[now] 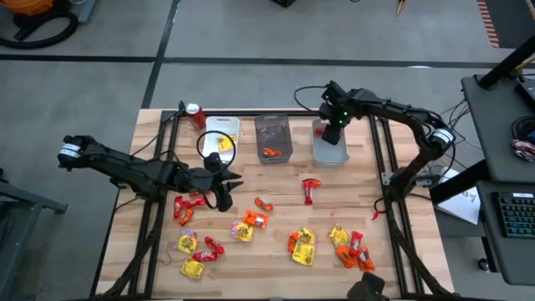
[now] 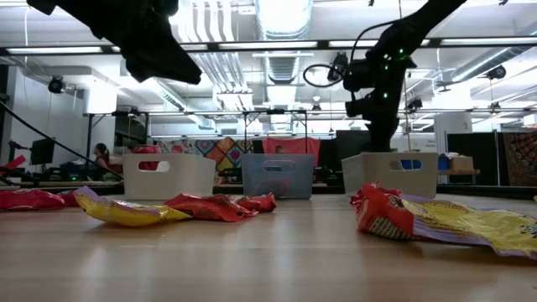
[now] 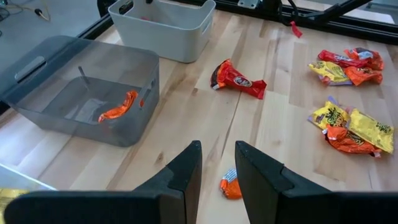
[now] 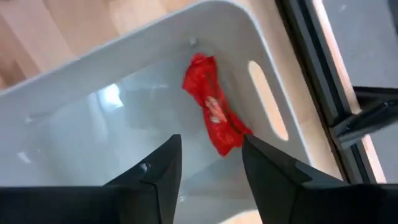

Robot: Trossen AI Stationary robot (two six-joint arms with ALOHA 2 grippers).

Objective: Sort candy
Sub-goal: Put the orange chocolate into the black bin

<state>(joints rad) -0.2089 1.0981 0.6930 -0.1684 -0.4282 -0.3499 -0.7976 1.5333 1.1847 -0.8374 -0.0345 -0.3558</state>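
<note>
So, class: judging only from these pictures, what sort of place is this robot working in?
Most likely a robotics lab or workshop, not a home. The low view shows exposed ceiling ducts and rows of strip lights. The high view shows a bare concrete floor round the wooden table, and a desk with a keyboard beside it.

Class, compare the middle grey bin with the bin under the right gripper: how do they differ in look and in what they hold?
The middle grey bin is dark and see-through; the white bin under the right gripper is pale and opaque. The grey bin holds an orange candy; the white bin holds a red candy. No gripper hangs over the grey bin; the right gripper hangs open over the white one. Both are rectangular and stand in the same row.
</note>
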